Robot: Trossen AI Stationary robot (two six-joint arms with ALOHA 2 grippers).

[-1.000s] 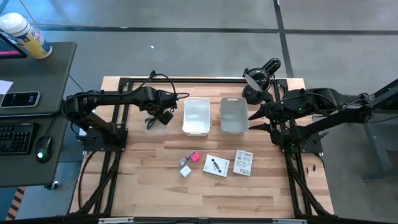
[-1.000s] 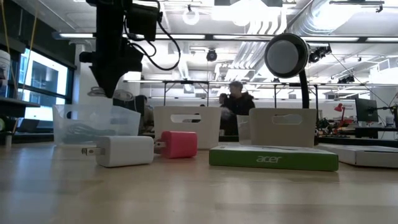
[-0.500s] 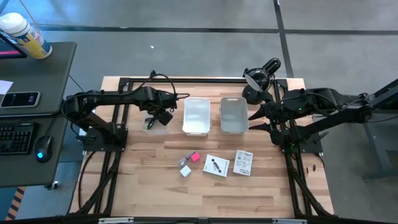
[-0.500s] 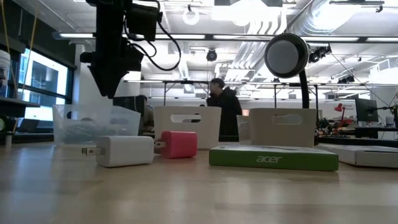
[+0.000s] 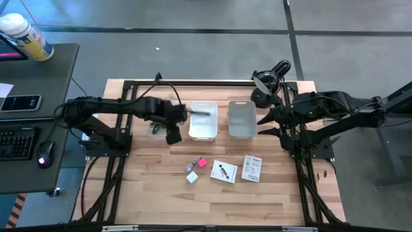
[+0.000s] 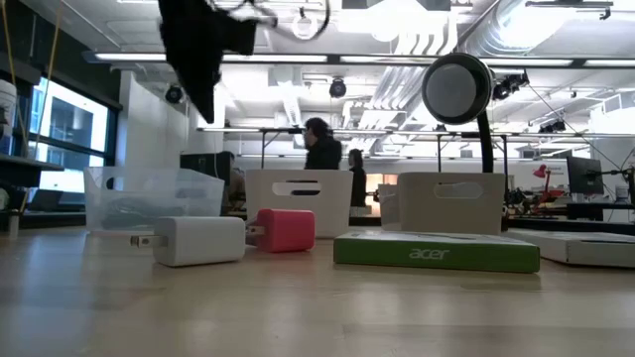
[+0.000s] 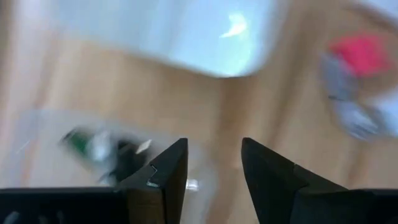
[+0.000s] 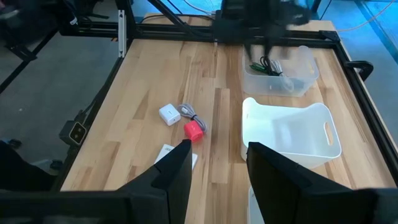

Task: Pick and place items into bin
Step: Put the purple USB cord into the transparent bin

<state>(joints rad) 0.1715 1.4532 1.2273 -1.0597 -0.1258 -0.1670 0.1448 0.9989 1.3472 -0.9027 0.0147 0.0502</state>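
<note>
Two changes over the last second, both on the left arm. Left gripper (image 5: 185, 115): no longer straight above the clear tub (image 5: 159, 129), now swung across toward the near-left white bin (image 5: 203, 121) and raised well off the table in the low view. Fingers (image 7: 163, 180) apart with nothing between them, after standing closer together a second ago. Down in the tub, seen past those fingers: green pen (image 7: 81, 142) and a dark tangle, most likely the black cable (image 7: 121, 155). Reads as a drop just finished, so one more item counted as placed, with the arm free for the next pick.

Right gripper (image 8: 219, 168): unchanged, parked beside the second white bin (image 5: 242, 120), fingers apart and empty.

Still out on the bare wood, well apart from all three containers: pink plug (image 5: 201, 163), white cube (image 5: 191, 176) just beside it, and two white packets (image 5: 224, 171) and (image 5: 252, 168) to their right. None shifted since a second ago. Task therefore only partly done, by this judgement.

Likely next: reach forward for the pink plug or the cube, nearest to the left arm. Small and close together, so a risk of nudging one while closing on the other.
</note>
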